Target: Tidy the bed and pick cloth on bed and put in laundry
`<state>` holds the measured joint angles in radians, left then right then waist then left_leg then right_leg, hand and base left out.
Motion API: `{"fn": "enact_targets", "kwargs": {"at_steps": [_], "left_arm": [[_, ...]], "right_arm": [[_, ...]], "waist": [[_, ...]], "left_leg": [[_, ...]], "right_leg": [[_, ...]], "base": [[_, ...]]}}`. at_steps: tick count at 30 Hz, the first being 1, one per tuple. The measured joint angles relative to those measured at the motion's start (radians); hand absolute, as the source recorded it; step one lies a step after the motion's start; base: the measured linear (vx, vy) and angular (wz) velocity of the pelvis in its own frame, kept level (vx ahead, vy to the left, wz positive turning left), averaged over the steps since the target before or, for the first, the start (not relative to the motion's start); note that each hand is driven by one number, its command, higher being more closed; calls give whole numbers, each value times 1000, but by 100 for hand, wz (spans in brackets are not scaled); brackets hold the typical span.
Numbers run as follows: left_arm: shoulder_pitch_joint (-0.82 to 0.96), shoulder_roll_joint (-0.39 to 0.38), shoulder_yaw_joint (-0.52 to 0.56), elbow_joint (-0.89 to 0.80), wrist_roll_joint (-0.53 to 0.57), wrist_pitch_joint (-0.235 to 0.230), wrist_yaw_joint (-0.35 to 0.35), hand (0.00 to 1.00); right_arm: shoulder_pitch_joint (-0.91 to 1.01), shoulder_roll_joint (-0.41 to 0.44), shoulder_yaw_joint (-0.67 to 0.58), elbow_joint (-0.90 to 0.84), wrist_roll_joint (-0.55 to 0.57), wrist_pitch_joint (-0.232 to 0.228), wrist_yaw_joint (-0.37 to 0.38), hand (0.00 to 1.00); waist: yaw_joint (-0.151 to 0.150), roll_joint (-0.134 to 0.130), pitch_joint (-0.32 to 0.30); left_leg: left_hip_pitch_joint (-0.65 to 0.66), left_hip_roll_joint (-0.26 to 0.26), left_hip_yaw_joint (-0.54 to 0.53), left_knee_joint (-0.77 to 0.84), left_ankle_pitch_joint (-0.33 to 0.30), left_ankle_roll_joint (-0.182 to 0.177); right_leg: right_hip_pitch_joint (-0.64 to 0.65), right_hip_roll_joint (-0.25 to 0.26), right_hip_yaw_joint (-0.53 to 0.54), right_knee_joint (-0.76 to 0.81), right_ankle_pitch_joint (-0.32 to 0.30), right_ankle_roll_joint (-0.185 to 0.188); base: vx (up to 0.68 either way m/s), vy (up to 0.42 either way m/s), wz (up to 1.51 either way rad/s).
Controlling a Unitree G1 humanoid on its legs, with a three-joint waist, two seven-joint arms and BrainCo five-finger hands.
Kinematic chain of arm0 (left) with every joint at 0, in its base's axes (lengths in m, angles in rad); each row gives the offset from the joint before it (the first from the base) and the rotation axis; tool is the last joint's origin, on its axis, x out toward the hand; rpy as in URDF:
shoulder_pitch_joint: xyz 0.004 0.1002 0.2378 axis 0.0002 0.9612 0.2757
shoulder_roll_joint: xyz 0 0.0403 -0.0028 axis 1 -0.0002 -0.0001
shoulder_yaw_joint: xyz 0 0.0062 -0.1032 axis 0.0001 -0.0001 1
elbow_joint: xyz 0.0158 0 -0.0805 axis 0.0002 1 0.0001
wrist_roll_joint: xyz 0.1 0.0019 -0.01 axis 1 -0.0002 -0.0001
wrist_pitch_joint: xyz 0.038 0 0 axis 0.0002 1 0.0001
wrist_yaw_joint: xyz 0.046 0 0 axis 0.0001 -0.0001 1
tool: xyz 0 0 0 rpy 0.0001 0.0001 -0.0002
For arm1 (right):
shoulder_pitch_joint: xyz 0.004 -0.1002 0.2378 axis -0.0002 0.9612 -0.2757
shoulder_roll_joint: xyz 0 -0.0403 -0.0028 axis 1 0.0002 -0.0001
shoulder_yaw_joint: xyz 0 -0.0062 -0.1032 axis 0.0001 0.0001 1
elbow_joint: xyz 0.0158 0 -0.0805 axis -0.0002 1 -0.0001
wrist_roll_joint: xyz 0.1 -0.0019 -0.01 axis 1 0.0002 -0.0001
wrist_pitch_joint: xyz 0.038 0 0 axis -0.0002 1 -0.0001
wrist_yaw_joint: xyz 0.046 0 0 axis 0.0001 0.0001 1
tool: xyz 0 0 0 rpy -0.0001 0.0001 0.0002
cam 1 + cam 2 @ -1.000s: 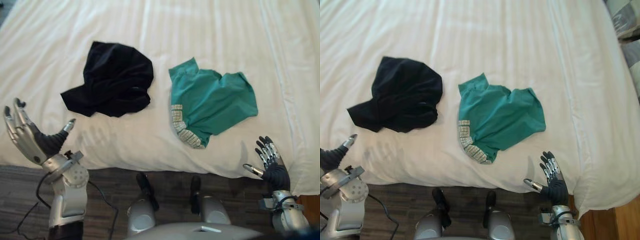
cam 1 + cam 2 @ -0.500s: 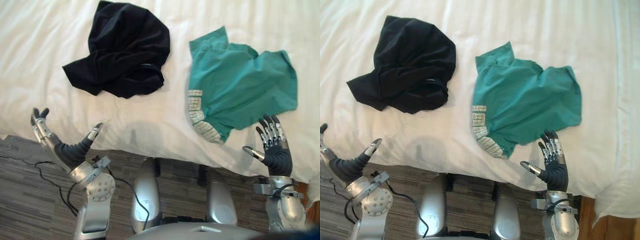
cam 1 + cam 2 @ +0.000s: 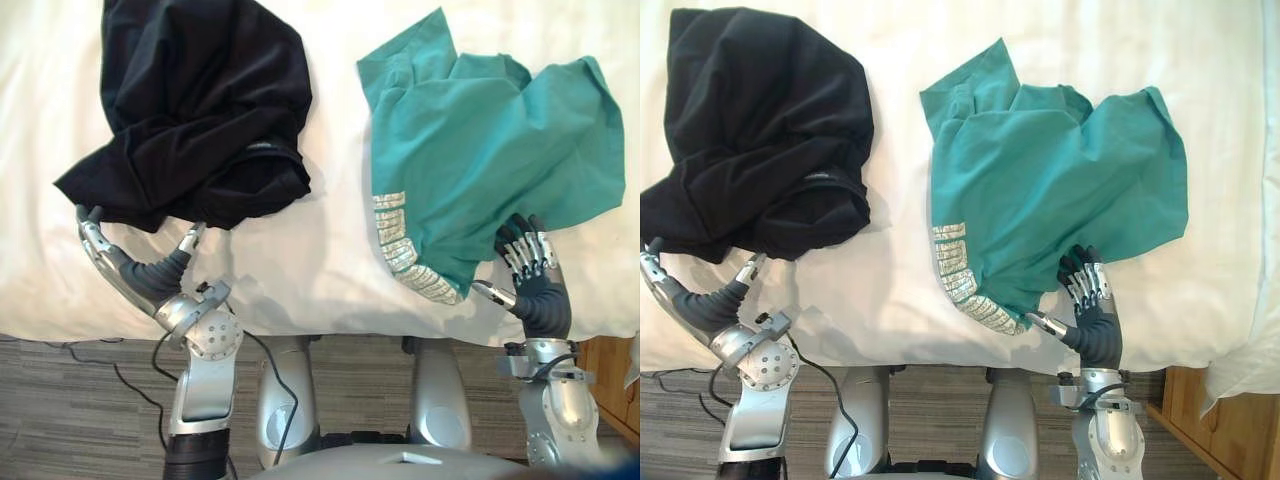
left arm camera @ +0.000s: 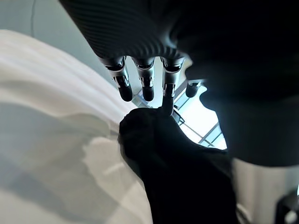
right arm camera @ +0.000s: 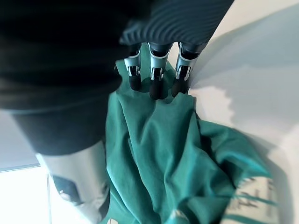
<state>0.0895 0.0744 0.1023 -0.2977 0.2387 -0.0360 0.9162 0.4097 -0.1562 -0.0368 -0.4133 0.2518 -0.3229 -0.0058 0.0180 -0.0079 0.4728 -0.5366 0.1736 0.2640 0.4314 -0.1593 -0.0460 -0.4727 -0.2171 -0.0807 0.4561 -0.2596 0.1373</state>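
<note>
left eye view: the white bed (image 3: 320,275) carries a black cloth (image 3: 200,110) on my left and a green cloth (image 3: 480,140) on my right, lying apart, both near the bed's front edge. my left hand (image 3: 140,272) is open at the black hem, and my right hand (image 3: 537,288) is open at the green hem. i should curl deep into bunched folds, not one layer. the bare sheet between leaves lifting room.

Both cloths lay on the bed (image 3: 330,250), near its front edge and apart; the left cloth (image 3: 200,110) lay left of the right cloth (image 3: 480,150). The left hand (image 3: 140,274) sat just before the left cloth's near edge; the right hand (image 3: 540,293) sat before the right cloth, fingertips (image 5: 157,91) on its hem.
</note>
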Motion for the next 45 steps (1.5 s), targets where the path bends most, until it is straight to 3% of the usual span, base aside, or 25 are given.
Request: {"fn": "enact_targets", "kwargs": {"at_steps": [1,3,6,10,14,15,18,19,20,21,22,23,27,34,41,45], "left_arm": [[0,-13,9,11,-73,-72,-54,0],[0,-38,13,34,-150,-157,-125,0],[-1,-73,10,68,-177,-224,-168,0],[-17,-88,-12,106,-156,-228,-114,0],[-59,-88,-12,138,-104,-184,18,0],[-68,-87,-12,142,-89,-164,52,100],[-83,-83,-12,147,-62,-114,117,100],[-87,-75,-11,148,-43,-97,120,100],[-94,-68,-12,153,-28,-90,121,100],[-109,-57,-23,163,4,-75,127,100],[-113,-46,-23,164,36,-65,141,100],[-123,-41,-29,166,47,-53,142,100],[-135,20,-66,161,93,-13,153,100],[-148,24,-118,161,136,-19,131,100],[-143,33,-141,161,224,-46,31,100],[-113,68,-141,164,262,-33,-5,100]], "right_arm": [[0,0,1,0,0,-9,-1,0],[0,1,4,0,-1,-22,-6,0],[0,1,22,5,-4,-26,-23,0],[0,0,55,24,-5,-36,-40,0],[-15,-2,56,88,-3,-80,-37,0],[-18,-2,56,104,-2,-92,-35,0],[-20,-6,58,132,0,-123,-24,0],[-19,-9,57,133,1,-133,-22,0],[-22,-10,56,138,2,-139,-22,0],[-33,-12,53,160,9,-153,-23,0],[-58,-14,47,201,20,-157,-23,0],[-63,1,40,207,27,-157,-28,0],[-61,14,32,205,31,-165,-28,0],[-62,7,57,208,7,-175,-28,0],[-62,7,58,260,-2,-169,2,0],[-58,12,90,363,-2,-163,35,0]], "waist": [[1,0,0],[3,-1,0],[5,-1,-2],[8,-1,-4],[11,-4,-6],[10,-4,-6],[5,-5,-6],[5,-6,-6],[5,-13,-6],[2,-13,-9],[16,-21,-15],[7,-28,-18],[27,-37,-24],[24,-38,-24],[13,-44,-31],[-6,-85,-97]], "left_leg": [[1,0,0,-9,2,-3],[4,3,-1,-17,5,-4],[24,4,2,-40,7,-8],[31,23,6,-47,7,-9],[31,48,30,-46,7,-8],[30,51,30,-45,7,-9],[17,69,28,5,8,-8],[-43,85,19,117,22,14],[-89,86,11,168,2,1],[-88,41,6,8,14,0],[-48,29,20,-127,91,-9],[-54,15,27,-143,118,7],[-51,1,36,-142,119,22],[-42,0,57,-152,120,21],[3,3,51,-188,151,10],[56,5,52,-209,154,4]], "right_leg": [[0,0,-14,-5,3,1],[1,3,-22,-10,8,-1],[17,7,-28,-33,15,1],[23,27,-44,-65,43,-2],[-1,48,-44,-75,77,-11],[-6,51,-44,-75,82,-14],[-7,63,-43,-75,99,-31],[-6,60,-41,-75,105,-38],[-7,55,-37,-74,107,-40],[-17,37,-35,-72,108,-39],[-32,39,-35,-60,106,-33],[-40,32,-39,-60,108,-29],[-35,16,-42,-78,121,-11],[-22,21,-46,-134,119,-13],[31,31,-75,-171,113,-22],[89,40,-75,-203,117,-27]], "base": [[39,-30,2],[35,-28,-1],[48,-23,-8],[42,-29,-20],[31,-15,-33],[34,-7,-27],[42,5,-21],[53,42,-11],[54,112,9],[29,209,-10],[18,193,5],[16,147,8],[4,61,6],[-71,2,-18],[-44,-17,1],[56,-9,0]]}}
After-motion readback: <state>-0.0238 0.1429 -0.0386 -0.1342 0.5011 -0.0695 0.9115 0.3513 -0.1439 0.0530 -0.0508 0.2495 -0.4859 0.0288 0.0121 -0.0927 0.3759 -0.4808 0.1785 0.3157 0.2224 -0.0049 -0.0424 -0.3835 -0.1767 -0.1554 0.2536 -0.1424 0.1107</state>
